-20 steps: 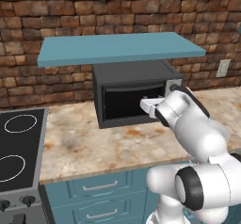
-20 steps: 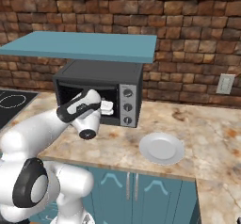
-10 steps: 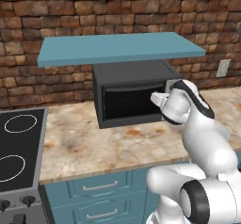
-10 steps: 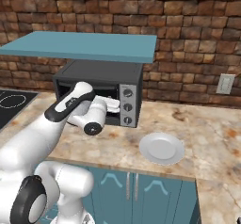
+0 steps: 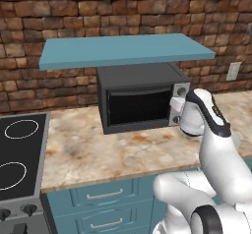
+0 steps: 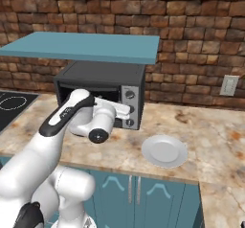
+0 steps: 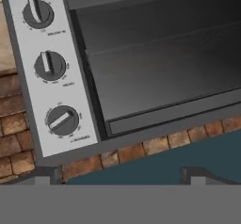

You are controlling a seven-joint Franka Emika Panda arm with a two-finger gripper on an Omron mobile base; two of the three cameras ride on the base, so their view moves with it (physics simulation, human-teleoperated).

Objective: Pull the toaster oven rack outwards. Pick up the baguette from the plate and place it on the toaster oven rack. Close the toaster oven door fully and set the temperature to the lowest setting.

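The black toaster oven (image 5: 140, 100) stands on the counter under a blue shelf, and the toaster oven door (image 5: 139, 106) is shut. The rack is hidden behind the dark glass. My gripper (image 5: 177, 103) hovers open just in front of the silver knob panel (image 6: 129, 108) at the oven's right end, touching nothing. The hand view is rolled over: the panel (image 7: 52, 72) with its three knobs in a column lies at the left, the door (image 7: 164, 63) at the right, and my gripper (image 7: 122, 176) has its tips wide apart. The white plate (image 6: 164, 151) is bare; the baguette is out of view.
The blue shelf (image 5: 128, 48) hangs close over the oven top. A black stovetop (image 5: 19, 149) lies at the counter's left end. A wall outlet (image 6: 231, 85) sits on the brick wall to the right. Bare marble counter (image 5: 98, 149) spreads in front of the oven.
My arm has swung to the right, carrying the open gripper from in front of the door's right part to the knob panel. The door has stayed shut.
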